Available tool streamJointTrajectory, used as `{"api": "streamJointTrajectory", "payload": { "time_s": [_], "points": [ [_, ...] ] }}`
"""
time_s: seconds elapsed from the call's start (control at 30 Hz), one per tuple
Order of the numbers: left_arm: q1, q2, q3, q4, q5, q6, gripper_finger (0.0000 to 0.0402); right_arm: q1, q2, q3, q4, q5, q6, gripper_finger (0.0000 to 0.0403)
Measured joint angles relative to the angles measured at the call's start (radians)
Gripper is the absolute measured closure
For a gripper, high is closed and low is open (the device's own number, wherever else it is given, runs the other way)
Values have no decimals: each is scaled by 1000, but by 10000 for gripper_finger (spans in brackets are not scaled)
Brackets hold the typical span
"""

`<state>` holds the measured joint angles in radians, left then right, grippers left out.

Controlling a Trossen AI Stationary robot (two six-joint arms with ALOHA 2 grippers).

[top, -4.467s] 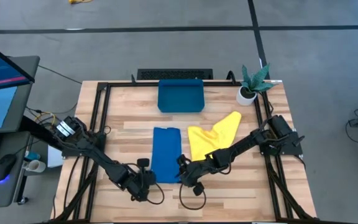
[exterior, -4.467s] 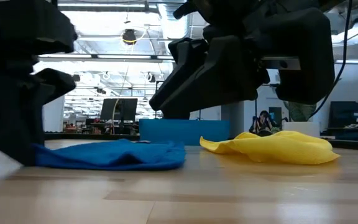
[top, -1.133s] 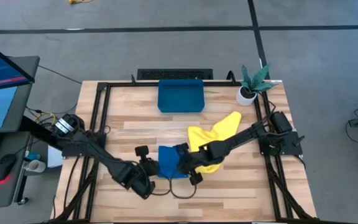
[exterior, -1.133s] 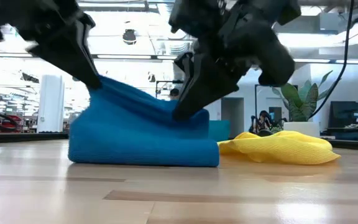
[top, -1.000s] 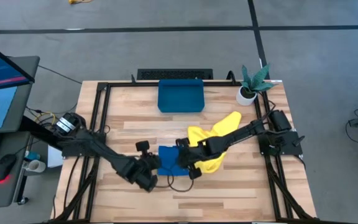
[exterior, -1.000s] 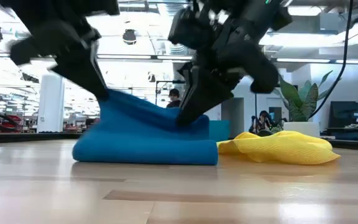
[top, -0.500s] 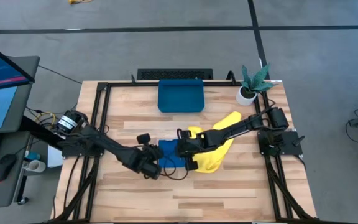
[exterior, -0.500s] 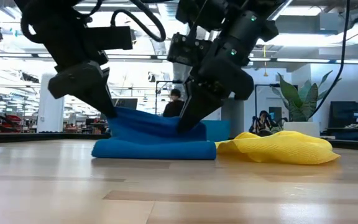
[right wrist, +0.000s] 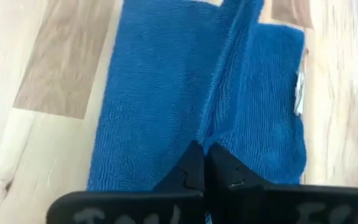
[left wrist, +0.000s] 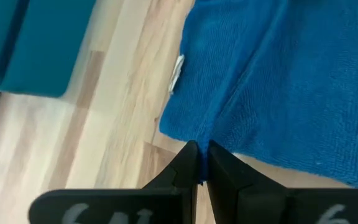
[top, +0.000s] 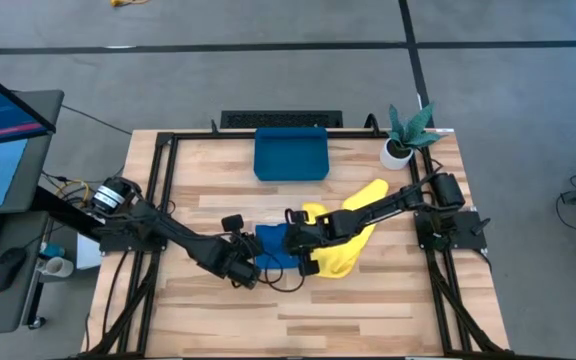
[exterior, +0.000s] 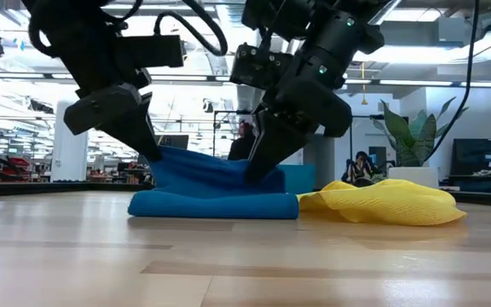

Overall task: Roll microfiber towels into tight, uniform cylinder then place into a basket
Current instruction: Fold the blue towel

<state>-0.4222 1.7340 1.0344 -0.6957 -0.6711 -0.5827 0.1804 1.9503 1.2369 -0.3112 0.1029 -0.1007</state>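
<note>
High view: both arms meet at mid-table over the blue towel. Left gripper at the towel's left edge, right gripper at its right edge. Towel is folded short, lying on the table between the two grippers. Yellow towel lies crumpled just right of the blue one, partly under the right arm, touching it as seen from the low view. Basket sits well apart at the far edge of the table; a small potted plant stands to its right.

Low view: blue towel's upper layer is pulled up into a ridge, pinched at each end by a gripper, lower layer flat on the wood.

Left wrist view: fingers closed tight on a raised fold of blue cloth.

Right wrist view: fingers likewise closed tight on a fold of the blue towel.
</note>
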Motion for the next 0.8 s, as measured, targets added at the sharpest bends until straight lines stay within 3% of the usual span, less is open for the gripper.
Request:
{"api": "streamJointTrajectory", "payload": {
  "time_s": [0.27, 0.57, 0.8],
  "points": [
    [17, 0, 0, 4, 6, 22, 379, -10, 0, 0, -6, 3, 4, 386],
    [19, 0, 0, 5, 12, 10, 328, -10, 0, 0, 1, 1, 4, 386],
    [16, 0, 0, 4, 83, 6, 306, -19, 0, 0, 8, 1, 23, 387]
  ]
}}
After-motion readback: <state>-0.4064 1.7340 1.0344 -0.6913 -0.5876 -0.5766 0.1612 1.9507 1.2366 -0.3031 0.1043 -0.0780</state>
